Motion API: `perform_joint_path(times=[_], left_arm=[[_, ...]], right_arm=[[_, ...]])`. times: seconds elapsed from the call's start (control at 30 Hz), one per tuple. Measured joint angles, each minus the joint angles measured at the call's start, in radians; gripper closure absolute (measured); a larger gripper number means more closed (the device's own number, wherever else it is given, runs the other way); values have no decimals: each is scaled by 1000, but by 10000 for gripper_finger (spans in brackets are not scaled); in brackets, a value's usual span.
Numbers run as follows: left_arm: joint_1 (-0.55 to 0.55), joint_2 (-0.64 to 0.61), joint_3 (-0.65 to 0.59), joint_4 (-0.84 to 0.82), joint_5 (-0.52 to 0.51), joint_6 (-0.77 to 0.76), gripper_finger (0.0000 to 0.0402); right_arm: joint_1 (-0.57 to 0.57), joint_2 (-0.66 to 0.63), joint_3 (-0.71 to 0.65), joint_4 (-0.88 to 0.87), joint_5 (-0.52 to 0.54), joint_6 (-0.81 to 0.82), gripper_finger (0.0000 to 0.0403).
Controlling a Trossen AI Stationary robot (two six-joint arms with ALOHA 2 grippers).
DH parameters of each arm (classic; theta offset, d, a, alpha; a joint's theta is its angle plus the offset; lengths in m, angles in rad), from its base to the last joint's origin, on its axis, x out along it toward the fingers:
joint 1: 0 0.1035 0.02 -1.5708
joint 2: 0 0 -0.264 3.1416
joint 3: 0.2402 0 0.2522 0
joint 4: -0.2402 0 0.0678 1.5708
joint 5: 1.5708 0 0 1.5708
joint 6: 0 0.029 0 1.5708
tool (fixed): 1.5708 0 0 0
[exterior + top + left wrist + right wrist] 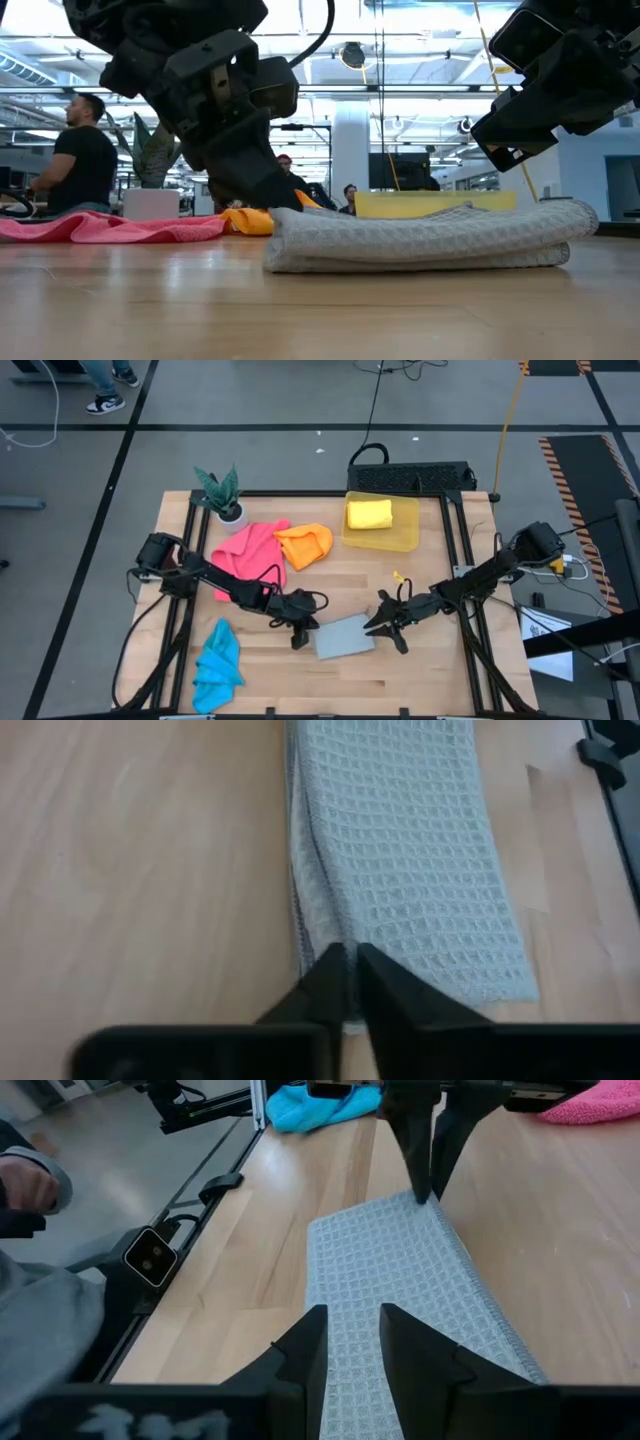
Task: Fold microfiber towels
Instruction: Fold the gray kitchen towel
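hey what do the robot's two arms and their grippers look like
Both arms are dark, slim and jointed, with black cables looping along them. The left gripper and the right gripper each end in two black, wedge-shaped fingers that taper toward the tips. Blurred white markings show on the right gripper.

No readable text, label, brand, number or sign anywhere in views

Bare wood (pixel 420 670) front of grey towel (pixel 343 637); pink towel (pixel 248 550), plant (pixel 222 495) crowd back-left
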Motion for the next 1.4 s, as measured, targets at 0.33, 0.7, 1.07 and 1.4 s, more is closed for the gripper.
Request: perform_joint_path(times=[0.33, 0.7, 1.07, 1.4], left_arm=[[1, -28, 0, 16, -62, 37, 396], [3, -90, 1, -42, -130, 52, 396], [33, -91, 1, -112, -224, 75, 391], [71, -91, 2, -97, -276, 107, 392]], right_arm=[[0, 0, 0, -1, 0, -26, 319], [0, 0, 0, -7, 1, -26, 319], [0, 0, 0, -16, 8, -26, 319], [-15, 106, 5, 43, 9, -76, 318]])
